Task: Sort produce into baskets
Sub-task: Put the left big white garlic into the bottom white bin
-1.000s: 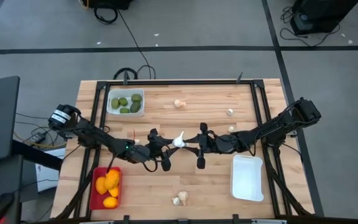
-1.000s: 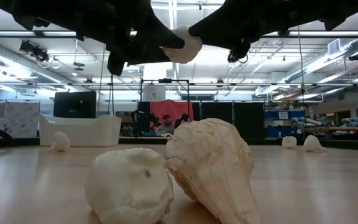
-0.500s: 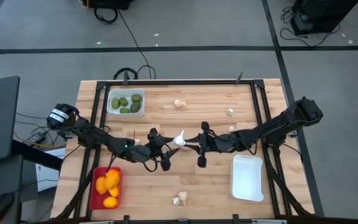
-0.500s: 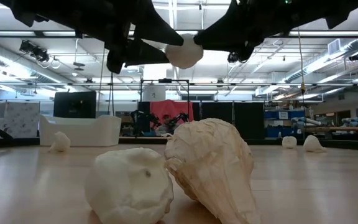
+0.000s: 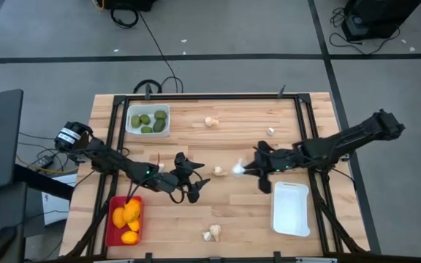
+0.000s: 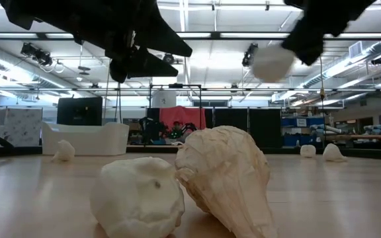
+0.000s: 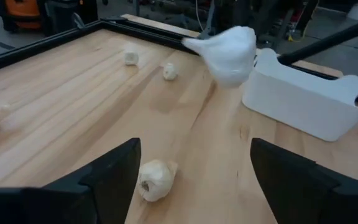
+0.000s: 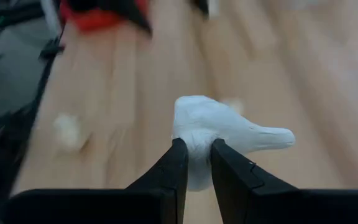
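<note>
Now the garlic piece (image 8: 210, 134) is gripped solely by the right gripper (image 5: 244, 169); the left gripper (image 5: 194, 177) has been opened. Transfer to the empty white tray (image 5: 291, 210) is judged next.

table: light wood (image 5: 232, 212) | frame: black rails (image 5: 210, 96) | floor: grey, cables (image 5: 156, 44)

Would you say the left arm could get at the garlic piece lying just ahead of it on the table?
Probably yes: the left gripper hovers with jaws open, the garlic piece lies on bare wood between them, and the right gripper carries its own garlic off to the side.
</note>
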